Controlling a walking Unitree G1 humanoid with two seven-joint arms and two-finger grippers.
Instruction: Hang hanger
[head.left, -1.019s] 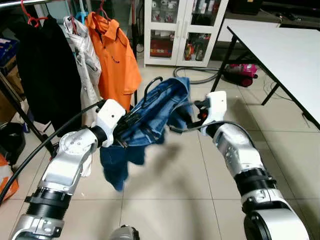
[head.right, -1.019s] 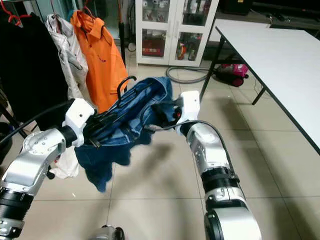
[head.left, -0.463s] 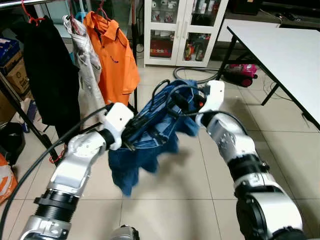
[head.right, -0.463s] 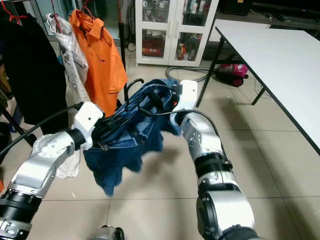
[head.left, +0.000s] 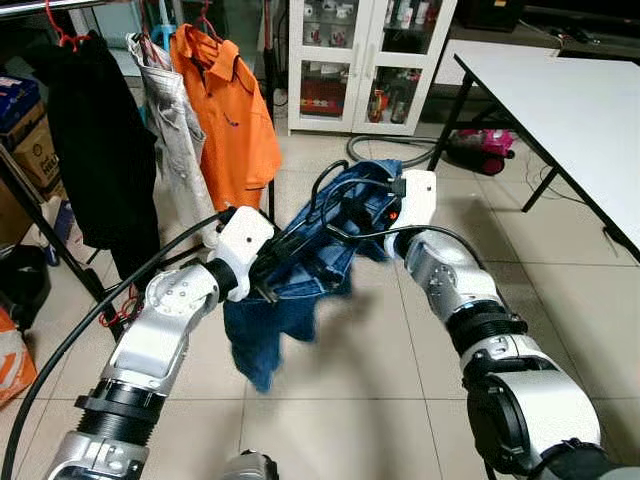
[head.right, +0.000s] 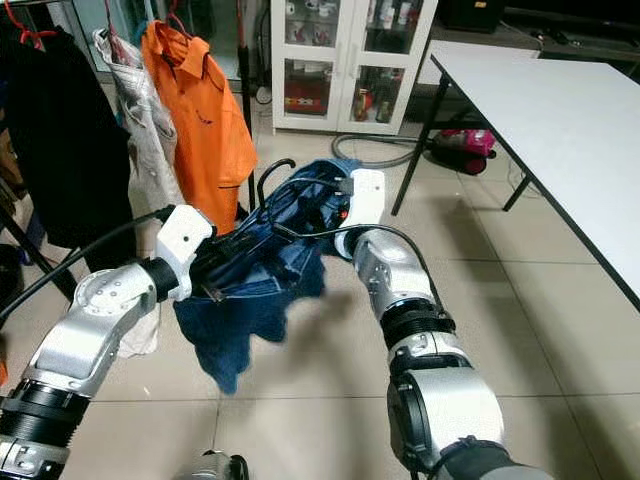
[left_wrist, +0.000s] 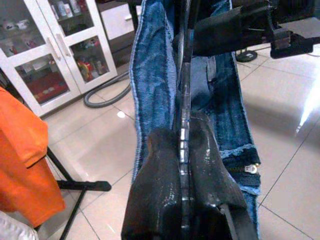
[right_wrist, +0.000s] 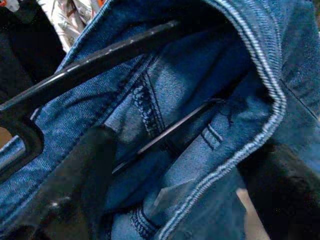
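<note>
With its fingers pinched tight on the black hanger (left_wrist: 186, 100), the left gripper (left_wrist: 183, 165) holds it in mid-air, blue jeans (head.left: 290, 300) draped below. Right gripper (head.left: 355, 205) sits at the hanger's far end, fingers spread around the denim waistband.

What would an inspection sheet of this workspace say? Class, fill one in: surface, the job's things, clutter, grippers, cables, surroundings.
Surface: tiled floor; white table on the robot's right.
Job's things: black hanger carrying blue jeans, held in the air between both arms; its hook is free, not on the rail.
Clutter: pink object on the floor under the table; grey hose near the cabinet.
Grippers: left gripper shut on the hanger bar; right gripper at the waistband, jaws spread around the denim.
Cables: black cable running along the left arm.
Surroundings: orange shirt, pale garment and black garment hanging on the left; glass cabinet behind.
</note>
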